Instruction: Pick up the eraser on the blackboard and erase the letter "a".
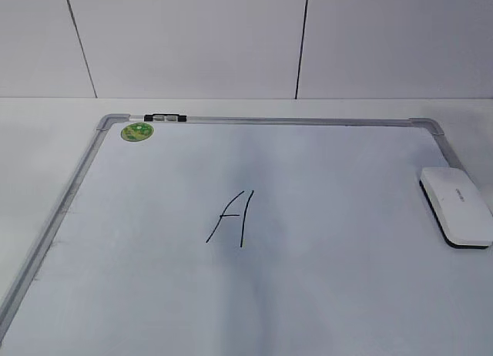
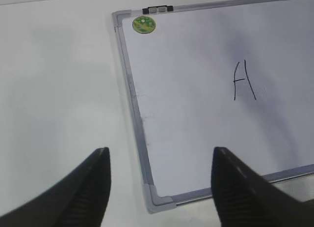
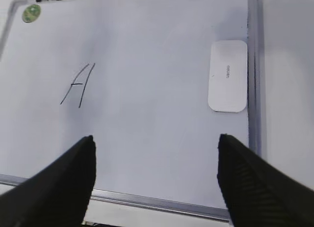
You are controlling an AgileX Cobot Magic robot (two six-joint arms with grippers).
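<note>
In the right wrist view, the right gripper (image 3: 156,180) is seen spread wide with nothing between its dark fingers (image 3: 59,185), hovering over the near edge of the blackboard (image 3: 162,203). The left gripper (image 2: 159,187) is likewise held wide and empty, set above the board's near left corner, partly over the bare table (image 2: 54,89). Beyond the right gripper, toward one o'clock, the eraser (image 3: 227,75) is found lying flat on the board, white side up, its long edge just beside the right frame rail. In the exterior view the same eraser (image 1: 457,206) is placed at about three o'clock of the board. Toward eleven o'clock from the right gripper the only mark on the board is seen: a tall angular letter (image 3: 78,85) in thin black marker, taken here as the letter to be wiped, though no small rounded "a" can be found in any view. Farthest off, at the far left corner, a round green sticker (image 1: 137,131) is stuck beside a small black clip (image 1: 164,119) on the frame. The eraser is judged not yet picked up. A grasp could be spoiled by the frame rail: a finger lowered on that side may strike the rail or push the eraser askew. A tilted hold could leave the felt base only partly on the board, so that strokes are left behind.
</note>
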